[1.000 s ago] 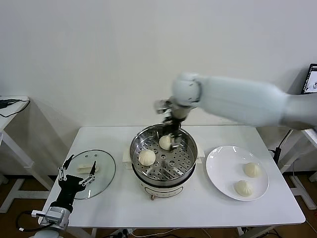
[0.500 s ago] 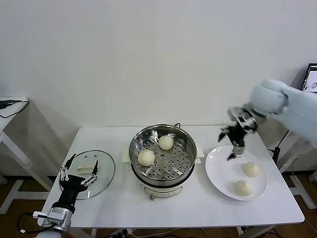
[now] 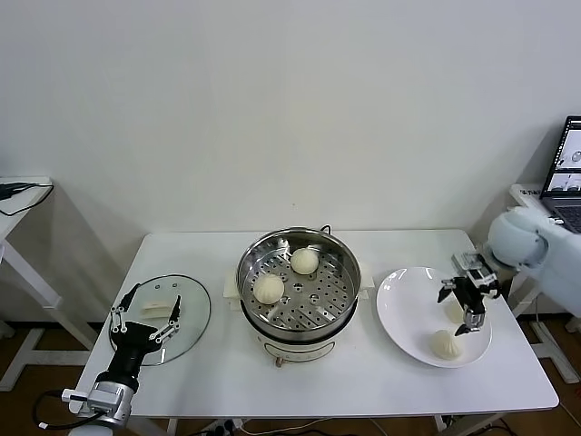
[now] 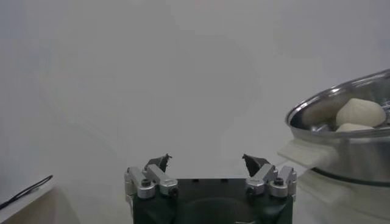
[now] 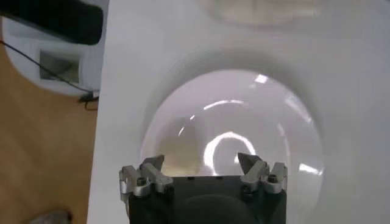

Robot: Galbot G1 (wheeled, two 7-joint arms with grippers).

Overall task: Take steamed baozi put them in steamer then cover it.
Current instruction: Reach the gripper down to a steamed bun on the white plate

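Observation:
The steamer (image 3: 300, 233) stands mid-table with two steamed baozi on its perforated tray (image 3: 304, 261) (image 3: 269, 288). Two more lie on the white plate (image 3: 408, 300) to its right. One baozi (image 3: 446, 343) sits in plain sight; the other (image 3: 449, 313) is mostly behind my right gripper (image 3: 458, 309). That gripper hangs open just above the plate with nothing between its fingers. The right wrist view shows it (image 5: 203, 163) over the plate (image 5: 244, 122), a blurred baozi (image 5: 177, 152) below one finger. My left gripper (image 3: 145, 313) waits open at the front left, and in its own view (image 4: 207, 161) is empty.
A round glass lid (image 3: 186, 313) with a white handle (image 3: 159, 307) lies flat on the table left of the steamer, under my left gripper. The steamer (image 4: 347, 140) fills one side of the left wrist view. A laptop (image 3: 567, 168) stands off the table's right end.
My right arm has swung from above the steamer out to the right and down over the plate, open and empty. The two baozi in the steamer stay put. The left arm has barely moved.

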